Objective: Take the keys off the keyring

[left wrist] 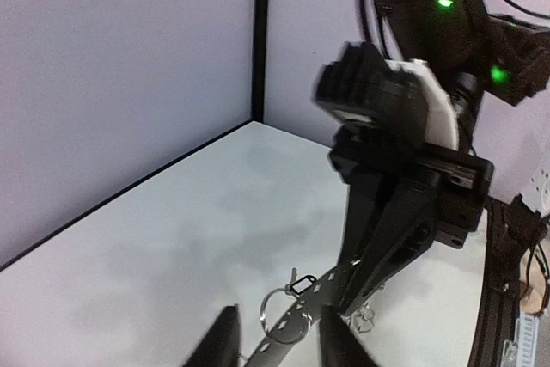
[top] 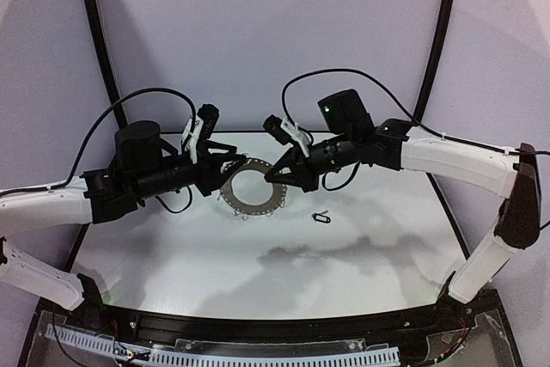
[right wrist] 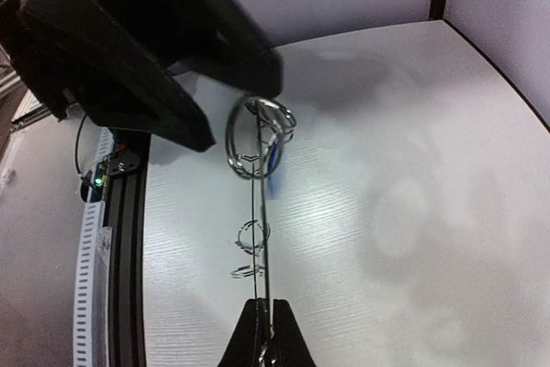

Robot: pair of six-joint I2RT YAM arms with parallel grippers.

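Note:
The dark-grey keyring [top: 252,188] is held off the table between my two grippers. My right gripper [top: 278,176] is shut on its right rim; in the right wrist view the fingers [right wrist: 267,307] pinch the ring seen edge-on [right wrist: 260,238]. The blue key [right wrist: 273,159] hangs in a large wire loop [right wrist: 256,139] at the far rim. My left gripper [top: 229,166] is open there, its fingers apart on either side of the ring's band [left wrist: 282,341]. The black key [top: 320,217] lies on the table to the right. A small dark key head [left wrist: 302,284] shows by a loop.
The white table [top: 172,255] has black edges and lilac walls behind. A black rail with cable duct [top: 258,354] runs along the near edge. The right arm's camera housing [left wrist: 430,15] sits close in front of the left wrist.

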